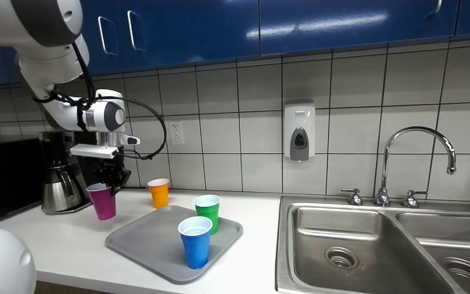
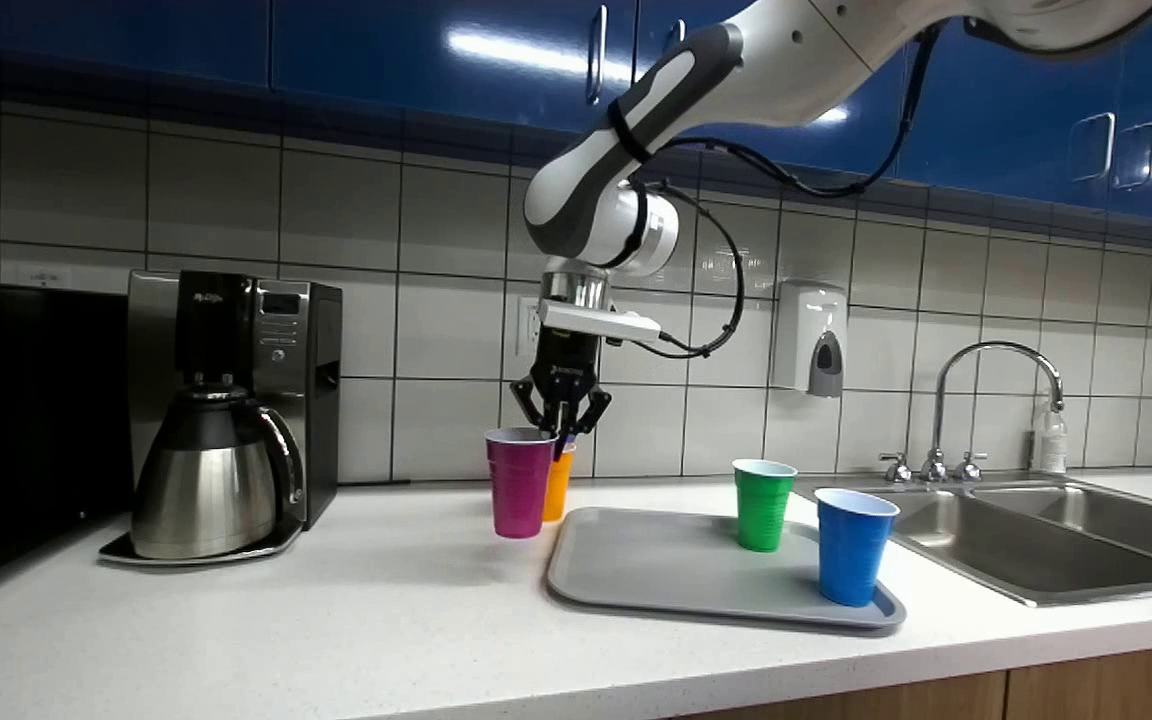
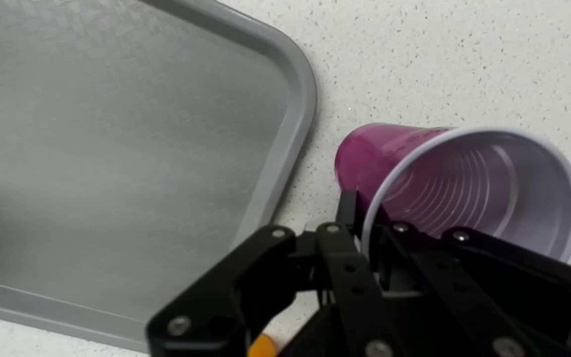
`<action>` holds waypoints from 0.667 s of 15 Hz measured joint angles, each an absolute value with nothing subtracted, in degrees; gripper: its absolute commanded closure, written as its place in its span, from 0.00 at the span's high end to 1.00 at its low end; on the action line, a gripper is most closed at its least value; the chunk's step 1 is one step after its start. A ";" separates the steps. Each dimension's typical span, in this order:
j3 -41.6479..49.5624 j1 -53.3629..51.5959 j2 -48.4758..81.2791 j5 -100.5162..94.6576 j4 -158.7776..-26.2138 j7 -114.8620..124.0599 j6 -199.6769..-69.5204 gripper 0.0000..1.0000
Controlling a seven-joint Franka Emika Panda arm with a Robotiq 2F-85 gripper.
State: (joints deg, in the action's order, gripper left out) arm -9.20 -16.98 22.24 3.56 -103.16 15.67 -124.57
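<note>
My gripper (image 3: 362, 208) is shut on the side wall of a purple cup (image 3: 365, 158), with one finger outside the cup and the other inside it. In both exterior views the purple cup (image 1: 104, 206) (image 2: 516, 490) hangs from the gripper (image 1: 114, 190) (image 2: 560, 445), slightly tilted. A faint shadow below suggests that it is just above the counter. Beside it lies a grey tray (image 1: 149, 241) (image 3: 117, 124). On the tray stand a green cup (image 1: 207, 216) and a blue cup (image 1: 196, 247), both upright. An orange cup (image 1: 160, 195) is on the counter behind the tray.
A coffee maker with a steel carafe (image 2: 204, 490) stands near the purple cup, alongside a dark microwave (image 1: 6, 175). The steel sink (image 1: 341, 228) and its faucet (image 1: 418, 130) lie past the tray. On the tiled wall hangs a soap dispenser (image 1: 299, 128), below blue cabinets (image 1: 194, 28).
</note>
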 measured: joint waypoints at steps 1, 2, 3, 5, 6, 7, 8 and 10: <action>-9.14 -16.75 21.90 3.53 -103.24 15.10 -123.90 0.02; -9.08 -16.50 21.61 3.50 -103.33 14.55 -123.33 0.02; -8.99 -16.25 21.36 3.41 -103.46 14.10 -122.91 0.02; -8.77 -15.65 20.96 3.33 -103.80 13.11 -122.34 0.02; -8.53 -15.44 20.86 3.26 -104.03 12.65 -122.22 0.02; -8.27 -15.21 20.77 3.16 -104.31 12.16 -122.14 0.02; -8.09 -14.91 20.70 3.02 -104.60 11.75 -122.06 0.02; -7.69 -14.37 20.51 2.88 -105.21 10.83 -121.89 0.02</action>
